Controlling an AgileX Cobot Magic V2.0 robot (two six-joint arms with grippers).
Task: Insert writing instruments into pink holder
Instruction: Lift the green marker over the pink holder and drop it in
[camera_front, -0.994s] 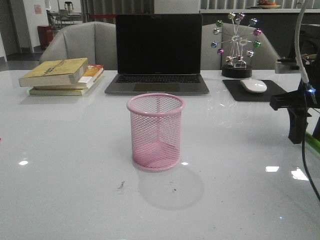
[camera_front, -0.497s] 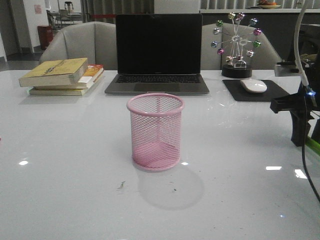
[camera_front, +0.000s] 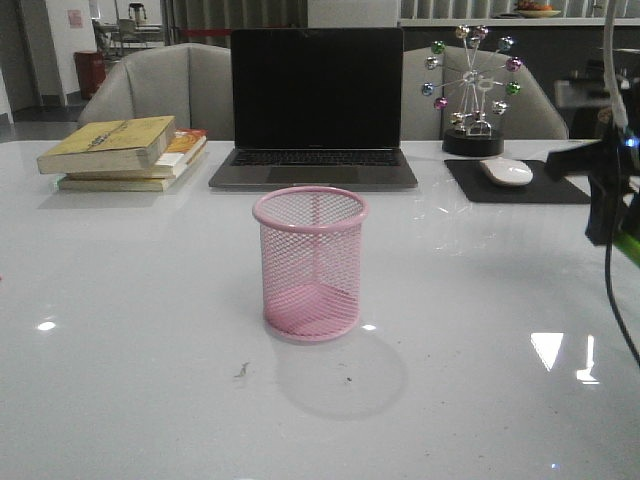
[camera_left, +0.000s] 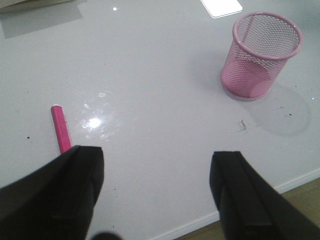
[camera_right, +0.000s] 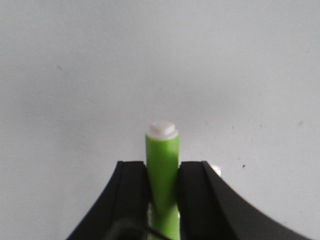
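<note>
Here the right gripper (camera_right: 162, 200) is clamped on the lime green pen (camera_right: 162, 175), both fingers (camera_right: 130, 195) pressed against its sides, with the pen's white end (camera_right: 161, 130) poking out past the fingertips over bare tabletop (camera_right: 160, 60). In the front view that gripper (camera_front: 606, 205) sits raised at the far right edge, a sliver of green (camera_front: 627, 247) showing just beneath it, well apart from the pink holder (camera_front: 311, 263), which stands upright and empty near the middle of the tabletop (camera_front: 130, 330). The left gripper (camera_left: 157, 190) is spread wide with nothing between its fingers (camera_left: 70, 190). The magenta pink pen (camera_left: 61, 128) lies flat on the tabletop just ahead of one of those fingers, its near end hidden behind it. The pink holder (camera_left: 262, 55) stands farther ahead of this gripper, off to the opposite side from the pen.
</note>
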